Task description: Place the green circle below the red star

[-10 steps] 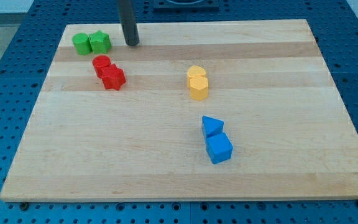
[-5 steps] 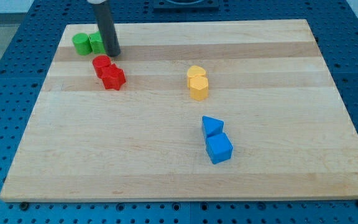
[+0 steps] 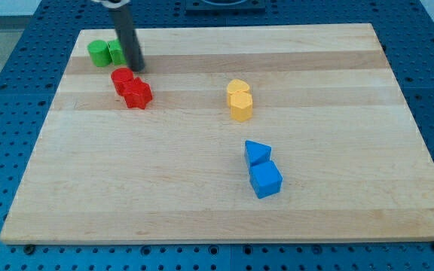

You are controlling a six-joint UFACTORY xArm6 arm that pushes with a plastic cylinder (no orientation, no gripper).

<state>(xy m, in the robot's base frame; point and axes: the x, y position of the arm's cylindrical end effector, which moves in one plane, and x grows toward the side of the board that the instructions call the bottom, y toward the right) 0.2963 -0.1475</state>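
Observation:
The green circle (image 3: 96,53) lies near the board's top left corner, touching a second green block (image 3: 114,51) on its right. The red star (image 3: 137,95) lies below them, touching a red round block (image 3: 122,78) at its upper left. My tip (image 3: 136,68) rests on the board at the right side of the second green block, partly hiding it, and just above the red pair.
Two yellow blocks (image 3: 239,99) sit together near the board's middle. A blue triangle (image 3: 257,152) and a blue cube (image 3: 265,180) sit together lower right of centre. The wooden board (image 3: 337,203) lies on a blue perforated table.
My tip has moved left from the right of the green pair until it stands against the right green block. The blocks have not visibly shifted.

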